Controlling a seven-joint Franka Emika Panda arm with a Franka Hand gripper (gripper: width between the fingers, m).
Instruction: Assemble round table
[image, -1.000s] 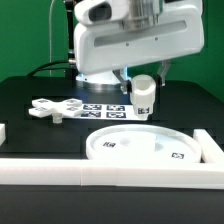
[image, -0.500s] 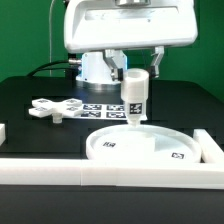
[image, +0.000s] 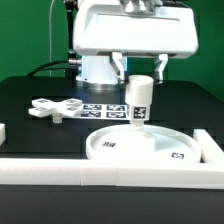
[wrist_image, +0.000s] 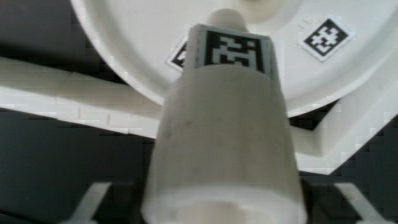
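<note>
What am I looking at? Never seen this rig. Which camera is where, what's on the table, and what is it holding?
This is a single robot arm putting a small table together from white plastic parts. The wide picture comes from a fixed camera off the arm. The close-up comes from a camera on the arm's wrist, looking along the part it carries.

The gripper is closed on a short thick leg, held upright over the round disc. I can't tell whether the two touch.

On the black table there is also a flat cross-shaped piece and a thin marker board, which belongs to the rig, not the furniture. White rails border the work area.
</note>
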